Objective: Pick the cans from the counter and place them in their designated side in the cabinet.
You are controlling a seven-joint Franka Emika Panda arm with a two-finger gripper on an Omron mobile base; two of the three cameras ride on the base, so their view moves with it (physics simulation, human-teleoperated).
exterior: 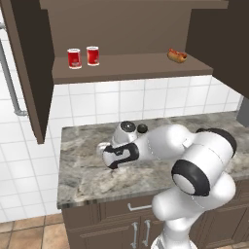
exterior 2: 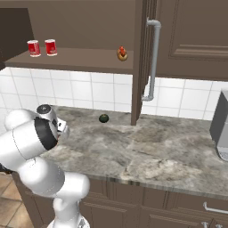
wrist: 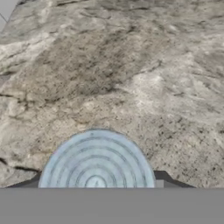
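In the left base view the arm reached low over the counter (exterior: 87, 180), its wrist at frame centre-left, the gripper (exterior: 103, 150) pointing down at the stone. Up on the cabinet (exterior: 29, 73) shelf, upper left of the frame, two red cans (exterior: 83, 57) stood upright just beside each other, with a hot dog (exterior: 177, 55) well apart at the shelf's right end. A dark round fruit (exterior: 142, 128) sat on the counter just behind the wrist.

The right base view had the same pair of cans at upper left, the fruit at centre, and the open cabinet door with its long handle (exterior 2: 153, 62) hanging right of centre, something for a lifting arm to mind.

From the hand view, a blue-grey can top (wrist: 96, 159) with ringed ridges sat at bottom centre, dark fingertips (wrist: 162, 178) just showing on either side of it. Whether the jaws were pressing it or merely straddling it, I couldn't tell. A small rigid tin like that should be light, smooth, maybe slippery: best pinched squarely across its side wall.
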